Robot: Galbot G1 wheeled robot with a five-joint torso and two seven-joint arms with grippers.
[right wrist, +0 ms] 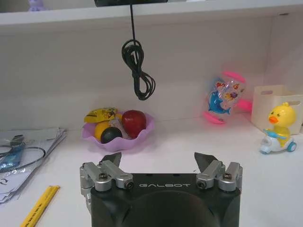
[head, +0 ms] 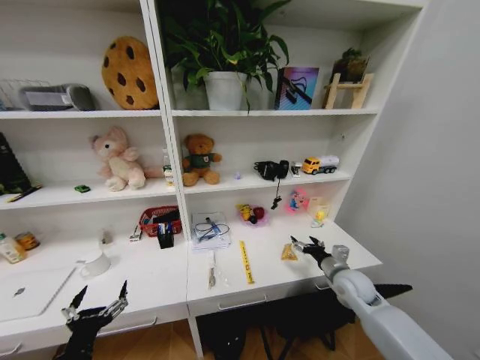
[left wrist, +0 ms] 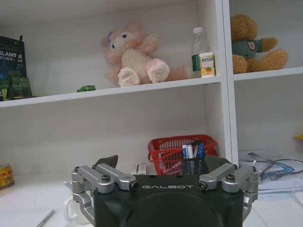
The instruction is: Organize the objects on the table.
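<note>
The table (head: pixel 150 281) is a long white desk built into white shelving, with slim metal handles on its shallow drawers. On its right half lies the yellow ruler (head: pixel 245 262), a thin strip whose long axis runs from the front edge back toward the shelving. Just beside it on the right sits a small tan scrap (head: pixel 289 254), and on its left lies a slim pen-like object (head: pixel 213 270), roughly parallel to the ruler. Behind them rests a stack of papers (head: pixel 210 229) with a blue cable on top. A red basket (head: pixel 158 219) and a dark pen holder (head: pixel 166 237) stand near the middle. On the left half are a white mug (head: pixel 96 264) and a silver laptop (head: pixel 26 291), closed and flat at the front corner.

The right gripper (head: pixel 306 244) hangs over the desk near the tan scrap, its fingers apart and empty. Ahead of it stand a purple bowl (right wrist: pixel 118 132) of toy fruit, a yellow duck toy (right wrist: pixel 279 127) and a hanging black cable (right wrist: pixel 137 71). The left gripper (head: pixel 99 296) hovers at the front edge before the mug, fingers spread wide and holding nothing.
</note>
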